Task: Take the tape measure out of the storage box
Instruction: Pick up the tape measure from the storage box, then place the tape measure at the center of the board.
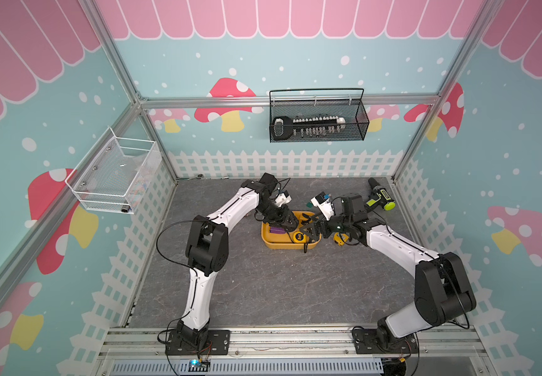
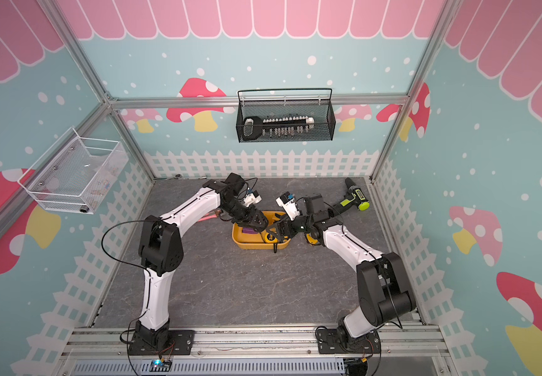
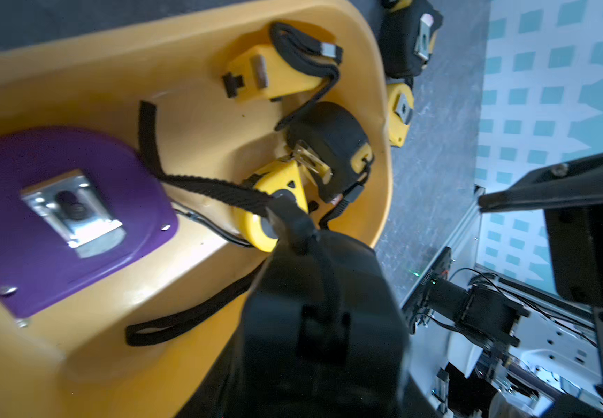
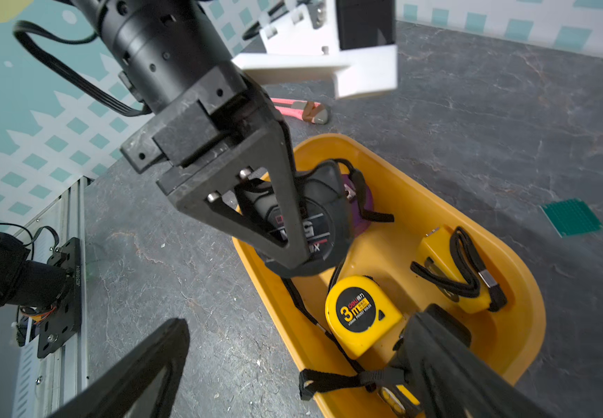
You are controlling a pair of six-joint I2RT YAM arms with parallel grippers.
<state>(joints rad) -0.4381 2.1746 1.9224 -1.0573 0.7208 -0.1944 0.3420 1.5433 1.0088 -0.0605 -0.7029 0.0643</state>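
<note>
- Your left pincer point(image 4: 292, 231) is pinching the black tape point(image 4: 323, 217). The near finger lies across its labelled face and the far finger is hidden behind it.
- The tape sits between the pincer's fingers, held up above the rim of the box.
- The purple tape point(image 3: 64, 217) lies just beside the left pincer, so I'd lift straight up and not sweep sideways into it.
- Your right pincer point(image 4: 307, 318) is spread wide and empty, straddling the box wall. One finger is inside by the yellow tape point(image 4: 361, 311), the other is out over the worktop point(image 4: 474, 108).
- A strap point(image 4: 329, 380) lies over the rim against the right pincer's inner finger, and I can't tell which tape it belongs to. If it's the black tape's, it will likely drag, so raise slowly and watch for it tightening.
- The two pincers are near each other over the box. I'd hold the right one off while the left rises.
- The case is rounded and may slip, so I'd avoid any jerk. With the tape above the rim, carry it outward and set it on bare worktop.
</note>
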